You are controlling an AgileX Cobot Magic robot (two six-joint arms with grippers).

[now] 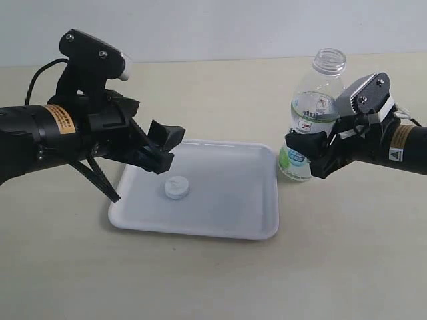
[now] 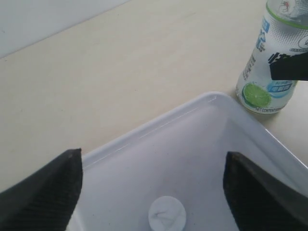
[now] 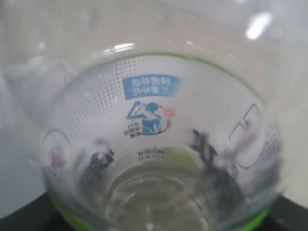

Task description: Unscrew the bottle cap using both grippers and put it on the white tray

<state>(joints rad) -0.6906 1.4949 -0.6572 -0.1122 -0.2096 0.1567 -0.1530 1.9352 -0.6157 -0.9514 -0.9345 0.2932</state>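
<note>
The white bottle cap [image 1: 177,187] lies flat on the white tray [image 1: 227,223], apart from both grippers. In the left wrist view the bottle cap [image 2: 167,214] rests on the tray [image 2: 159,125] between my spread fingers. My left gripper [image 1: 162,148] hovers open well above the tray's left part, with nothing in it. The clear bottle [image 1: 313,113] stands upright and uncapped to the right of the tray. My right gripper [image 1: 308,155] is shut on its lower body. The bottle [image 3: 159,144] fills the right wrist view.
The tray sits on a beige tabletop [image 1: 213,280]. A pale wall runs along the back. Bare table lies in front of the tray and behind it.
</note>
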